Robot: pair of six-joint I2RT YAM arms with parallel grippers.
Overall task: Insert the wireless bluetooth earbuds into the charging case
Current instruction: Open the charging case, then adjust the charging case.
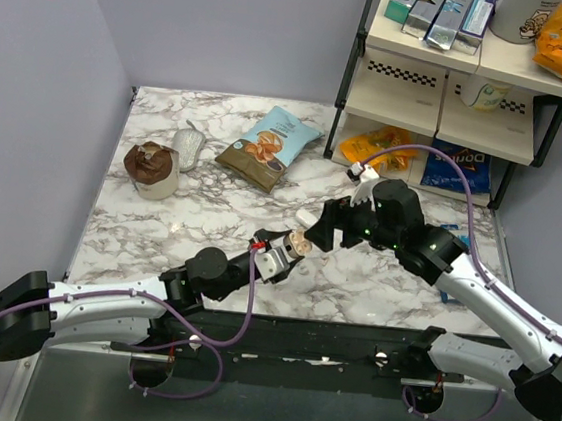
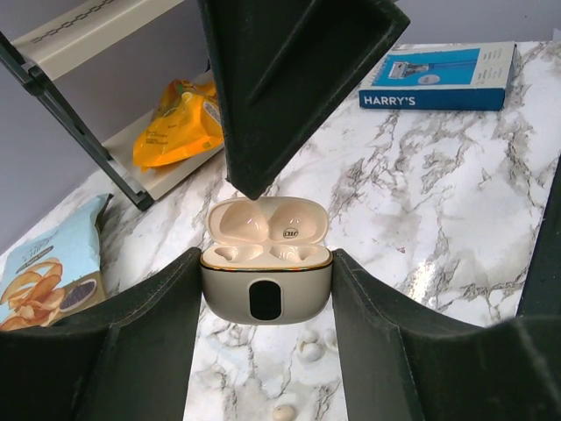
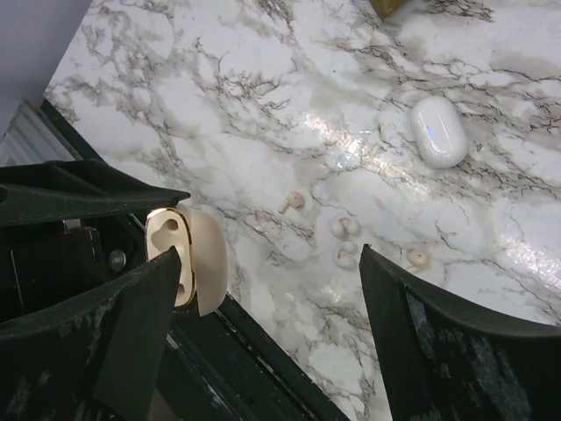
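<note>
My left gripper is shut on the charging case and holds it above the table, lid open. In the left wrist view the case sits between my fingers, and both tan sockets look empty. Two tiny white earbuds lie close together on the marble; one shows under the case. My right gripper is open and empty, hovering above the buds. In its own view the case is at its left finger.
A plain white oval object lies beyond the buds. Two small tan stemmed buds flank the white ones. A Harry's box, a snack bag and a shelf rack stand farther back. The table's front edge is close.
</note>
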